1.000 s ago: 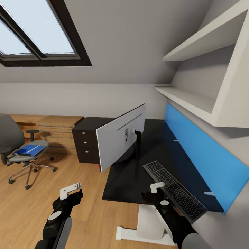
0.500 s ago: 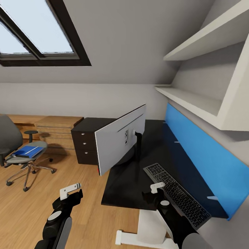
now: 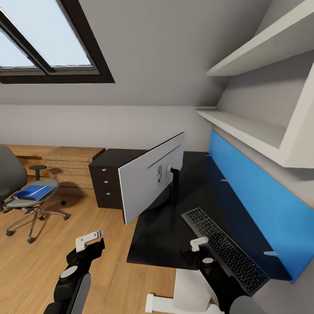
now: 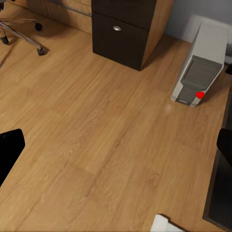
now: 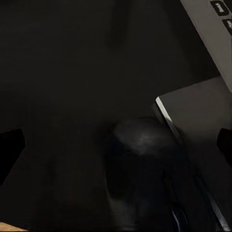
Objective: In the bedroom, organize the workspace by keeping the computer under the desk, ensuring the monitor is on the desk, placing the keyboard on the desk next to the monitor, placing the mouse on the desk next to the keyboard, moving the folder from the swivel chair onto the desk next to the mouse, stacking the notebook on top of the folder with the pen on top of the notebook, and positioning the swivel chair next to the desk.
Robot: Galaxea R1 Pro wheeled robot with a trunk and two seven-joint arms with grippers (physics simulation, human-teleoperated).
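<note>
The right gripper (image 3: 195, 249) hangs over the black desk top (image 3: 165, 235) with jaws wide, above a low rounded black mouse (image 5: 140, 145) beside the slim dark-grey keyboard (image 3: 224, 248). The left gripper (image 3: 89, 244), jaws also wide, hovers over the wood plank floor (image 4: 96, 145). The light-grey tower computer (image 4: 200, 65) stands on the floor beyond. Farther off, the grey-backed wide monitor (image 3: 150, 176) stands on the desk. The bright-blue folder (image 3: 32, 191) lies on the grey swivel chair (image 3: 26, 198).
</note>
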